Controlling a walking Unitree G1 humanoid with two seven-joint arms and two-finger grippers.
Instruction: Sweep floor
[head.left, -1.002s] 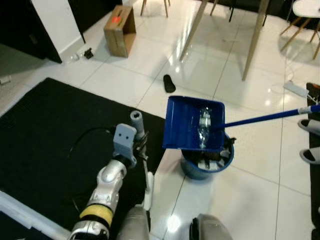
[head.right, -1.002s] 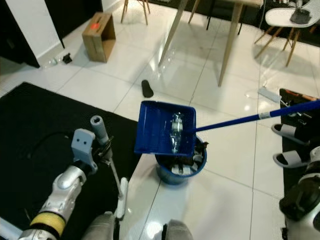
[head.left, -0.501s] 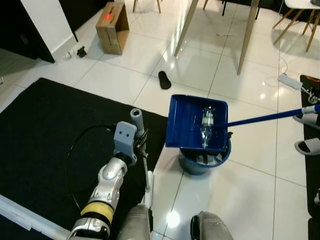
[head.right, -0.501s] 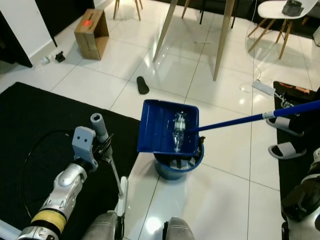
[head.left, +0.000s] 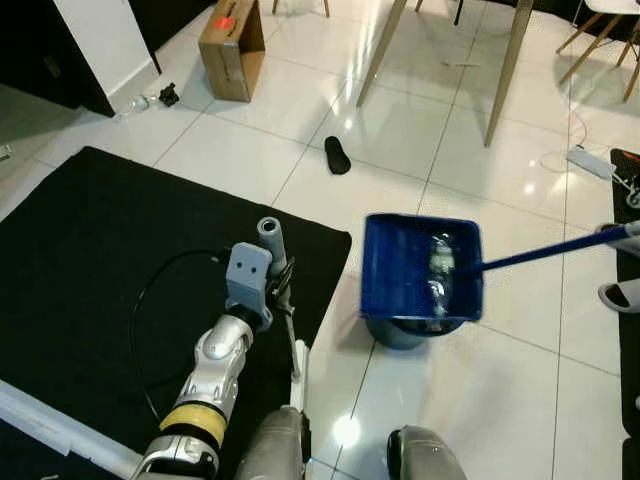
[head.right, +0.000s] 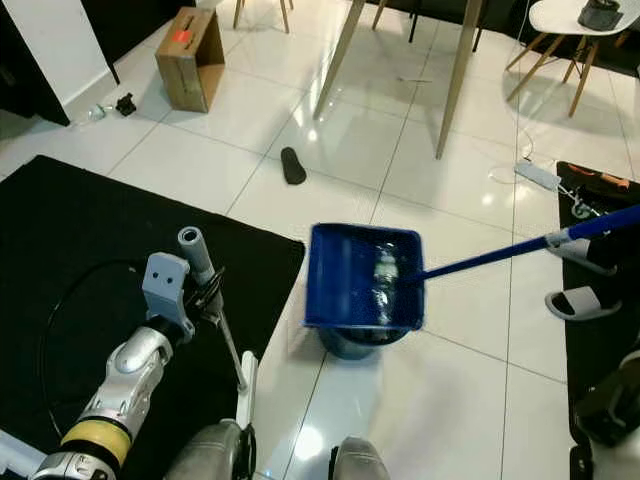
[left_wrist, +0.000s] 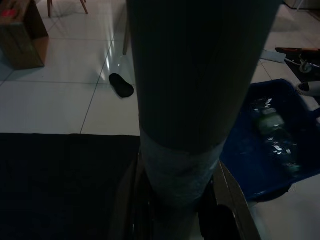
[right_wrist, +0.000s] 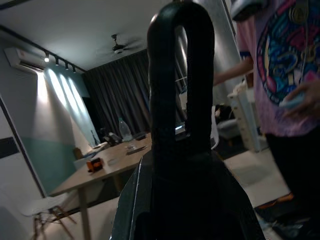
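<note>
1. No writing or brand is legible on anything in view; the cardboard box (head.left: 232, 50) far back shows only a red-orange patch on its top.
2. Nearest, the left gripper (head.left: 277, 290) is clenched around the broom (head.left: 287, 325), whose grey handle end rises above the wrist while the shaft slants down to the floor at the edge of the black mat (head.left: 90, 270).
3. Just beyond, the blue dustpan (head.right: 365, 276) hangs tilted over the blue bin (head.left: 400, 331), with a clear plastic bottle (head.right: 384, 277) lying in it.
4. The right gripper (right_wrist: 180, 75) is closed on the dustpan's dark looped handle.
5. Farther off, a black slipper (head.left: 337, 155) lies on white tiles.
6. A person (right_wrist: 280, 75) in a pink printed shirt stands beyond.
</note>
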